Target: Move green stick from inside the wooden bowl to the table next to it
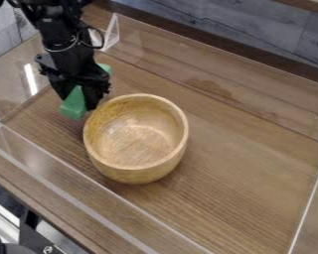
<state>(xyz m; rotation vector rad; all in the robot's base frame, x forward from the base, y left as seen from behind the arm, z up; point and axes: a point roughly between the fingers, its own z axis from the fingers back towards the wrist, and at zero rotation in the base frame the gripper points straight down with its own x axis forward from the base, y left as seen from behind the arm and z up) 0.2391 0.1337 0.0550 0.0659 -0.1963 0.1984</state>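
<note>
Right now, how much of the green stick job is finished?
Done: the green stick is out of the wooden bowl, beside its left rim in the picture. In hand: the gripper is over the stick, around its middle. Left: probably release and retreat; whether the stick fully rests on the table I cannot tell.

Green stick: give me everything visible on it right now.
The green stick is a bright green, elongated, plain block with a matte look. It is outside the wooden bowl, just beyond the rim on the gripper's side, slanting across the view. The dark gripper crosses in front of it, hiding its middle; green shows on both sides. Its lower end is near the bowl rim. Whether it touches the table or is firmly gripped, I can't tell.
</note>
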